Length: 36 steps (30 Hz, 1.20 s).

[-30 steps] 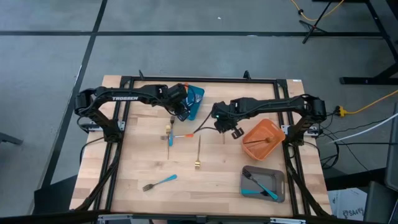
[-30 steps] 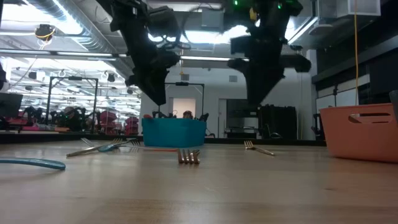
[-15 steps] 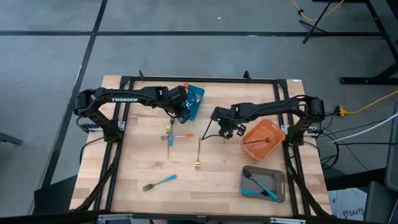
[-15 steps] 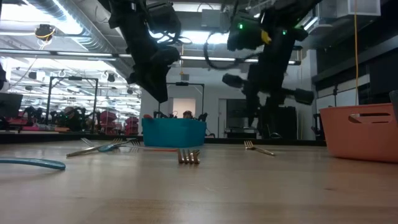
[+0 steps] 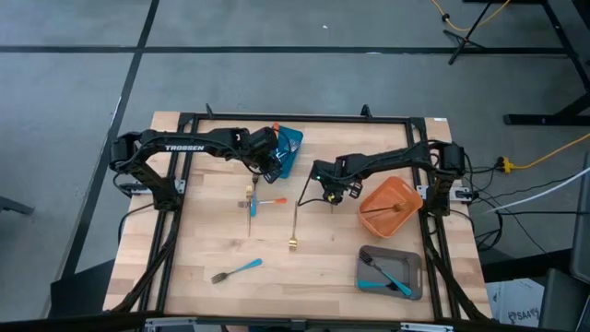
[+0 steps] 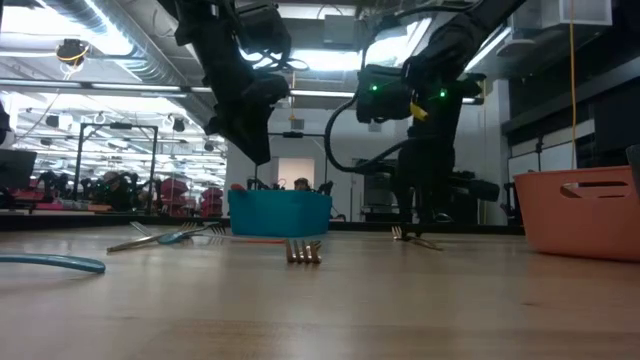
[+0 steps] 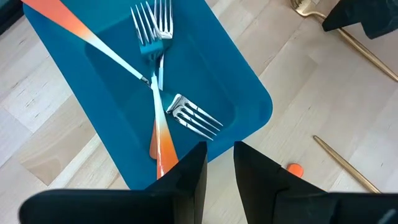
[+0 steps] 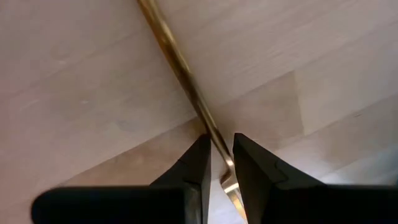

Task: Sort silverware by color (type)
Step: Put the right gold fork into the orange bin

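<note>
Right tool (image 8: 216, 163) down at the tabletop (image 5: 323, 267), fingers narrowly spread astride a gold fork (image 8: 180, 78), lined up to pinch; left tool (image 7: 219, 171) slightly spread, empty, above blue container (image 7: 245, 93) holding orange-handled forks (image 7: 155, 112)

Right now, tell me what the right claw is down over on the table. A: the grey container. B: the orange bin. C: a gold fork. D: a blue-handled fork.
C: in the right wrist view the right claw straddles the slim gold fork lying on the wooden table, one finger on each side of its handle.
</note>
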{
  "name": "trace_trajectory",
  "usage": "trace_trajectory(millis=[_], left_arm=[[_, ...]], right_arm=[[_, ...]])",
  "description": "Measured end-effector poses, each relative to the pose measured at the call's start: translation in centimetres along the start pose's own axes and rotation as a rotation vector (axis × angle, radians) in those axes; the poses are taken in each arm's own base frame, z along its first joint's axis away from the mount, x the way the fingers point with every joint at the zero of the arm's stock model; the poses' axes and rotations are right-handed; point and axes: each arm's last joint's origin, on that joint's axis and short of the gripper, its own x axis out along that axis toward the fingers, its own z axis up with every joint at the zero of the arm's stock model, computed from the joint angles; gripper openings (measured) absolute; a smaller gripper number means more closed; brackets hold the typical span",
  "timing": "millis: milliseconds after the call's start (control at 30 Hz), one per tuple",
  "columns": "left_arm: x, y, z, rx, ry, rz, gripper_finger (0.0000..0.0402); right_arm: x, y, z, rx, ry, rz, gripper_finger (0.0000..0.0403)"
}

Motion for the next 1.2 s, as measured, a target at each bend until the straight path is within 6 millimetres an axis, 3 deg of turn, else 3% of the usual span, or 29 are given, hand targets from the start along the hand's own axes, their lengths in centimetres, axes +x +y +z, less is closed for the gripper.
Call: trace_trajectory(millis=[267, 533, 933, 1100, 1200], left_arm=[[0.0, 0.0, 0.0, 0.000, 0.000, 0.000, 0.0073], [0.0, 0.0, 0.0, 0.000, 0.000, 0.000, 0.0073], [0.0, 0.0, 0.0, 0.000, -0.001, 0.000, 0.0073], [0.0, -0.3, -0.1, 0.007, 0.000, -0.004, 0.0073], [-0.1, -0.6, -0.2, 0.017, 0.001, -0.010, 0.0073]], right_arm=[[0.6, 0.0, 0.1, -0.004, 0.010, 0.016, 0.0060], [0.7, 0.1, 0.1, -0.005, 0.009, 0.022, 0.0006], [0.7, 0.1, 0.4, -0.008, 0.036, 0.014, 0.0003], [-0.4, 0.4, 1.0, 0.016, 0.060, -0.023, 0.0002], [-2.1, 0.4, 1.6, 0.030, 0.038, -0.074, 0.0001]])
